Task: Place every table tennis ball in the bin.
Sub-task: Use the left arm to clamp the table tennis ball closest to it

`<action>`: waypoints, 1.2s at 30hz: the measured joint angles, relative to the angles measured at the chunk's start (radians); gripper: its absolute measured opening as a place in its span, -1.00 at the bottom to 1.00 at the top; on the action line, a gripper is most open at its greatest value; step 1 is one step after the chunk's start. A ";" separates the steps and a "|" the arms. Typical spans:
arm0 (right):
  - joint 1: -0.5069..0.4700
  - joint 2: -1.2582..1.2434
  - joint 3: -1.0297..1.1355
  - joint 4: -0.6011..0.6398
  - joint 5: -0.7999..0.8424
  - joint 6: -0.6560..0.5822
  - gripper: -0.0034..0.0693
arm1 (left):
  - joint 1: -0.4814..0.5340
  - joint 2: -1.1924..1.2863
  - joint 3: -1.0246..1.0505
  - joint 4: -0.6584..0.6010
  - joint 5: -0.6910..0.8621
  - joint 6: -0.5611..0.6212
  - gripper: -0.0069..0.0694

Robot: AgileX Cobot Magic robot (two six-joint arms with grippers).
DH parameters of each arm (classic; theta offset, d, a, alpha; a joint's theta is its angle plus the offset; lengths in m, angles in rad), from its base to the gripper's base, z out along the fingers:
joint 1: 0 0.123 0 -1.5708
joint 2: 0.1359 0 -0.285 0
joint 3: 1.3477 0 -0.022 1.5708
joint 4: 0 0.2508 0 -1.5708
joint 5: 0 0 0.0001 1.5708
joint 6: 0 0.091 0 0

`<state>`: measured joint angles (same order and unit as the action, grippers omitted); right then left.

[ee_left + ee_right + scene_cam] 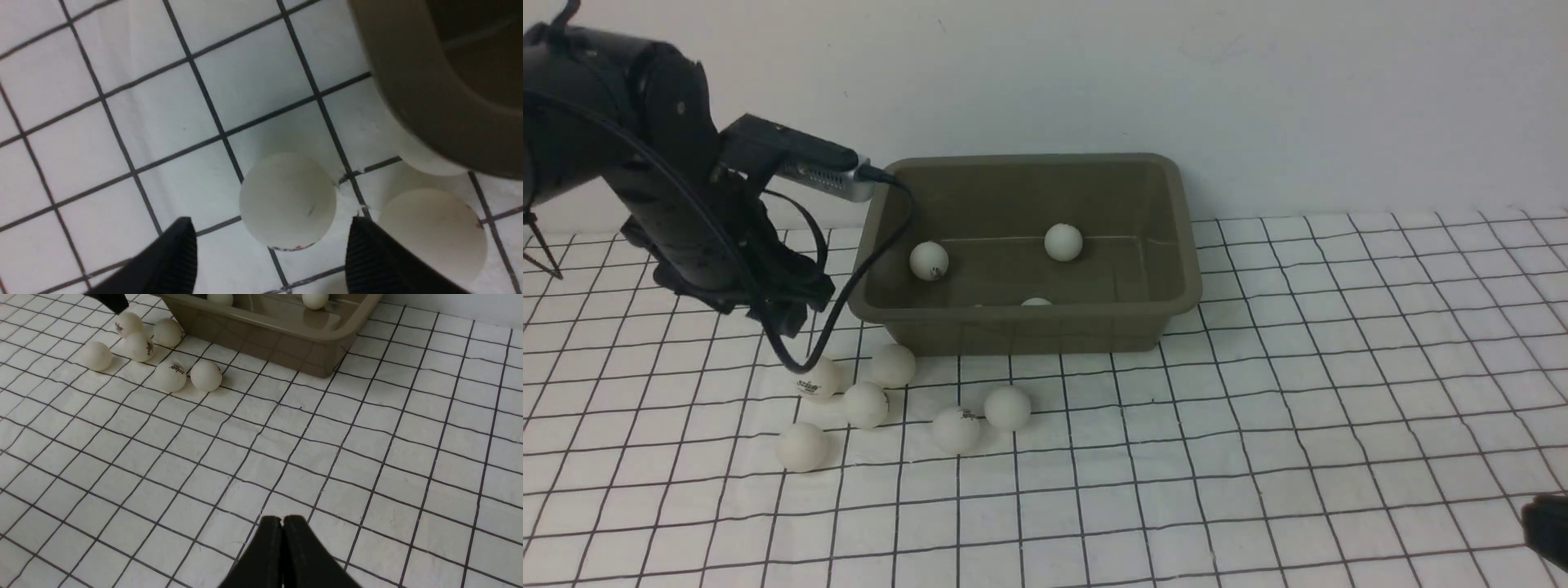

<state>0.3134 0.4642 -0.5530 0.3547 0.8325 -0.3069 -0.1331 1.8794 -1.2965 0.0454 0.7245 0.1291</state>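
Hovering over a ball (288, 200) with the left gripper (270, 223) spread wide, one finger on each side, nothing gripped yet. Sketchy bit: a second ball (433, 234) sits right up against one finger (376, 257), so coming down could knock it and send the others rolling. A smooth ball might also pop out if the squeeze lands off-centre. The bin (1029, 322) is just beside it, with four balls (1063, 242) showing inside and six on the table (1258, 408). The right gripper (282, 526) is pinched together, parked well away.
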 joint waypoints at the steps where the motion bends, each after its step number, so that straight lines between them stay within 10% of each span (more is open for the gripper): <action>1: 0.000 0.000 0.000 0.001 0.000 0.000 -0.94 | 0.000 0.016 0.000 -0.001 -0.004 0.000 0.32; 25: 0.000 0.000 0.000 0.013 -0.018 0.000 -0.94 | 0.002 0.136 -0.002 -0.034 -0.098 0.028 0.10; 36: 0.000 0.000 0.000 0.015 -0.034 0.000 -0.94 | 0.037 -0.012 -0.065 0.206 0.106 -0.234 0.10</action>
<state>0.3134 0.4642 -0.5530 0.3693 0.7987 -0.3069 -0.0961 1.8679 -1.3614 0.2512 0.8309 -0.1047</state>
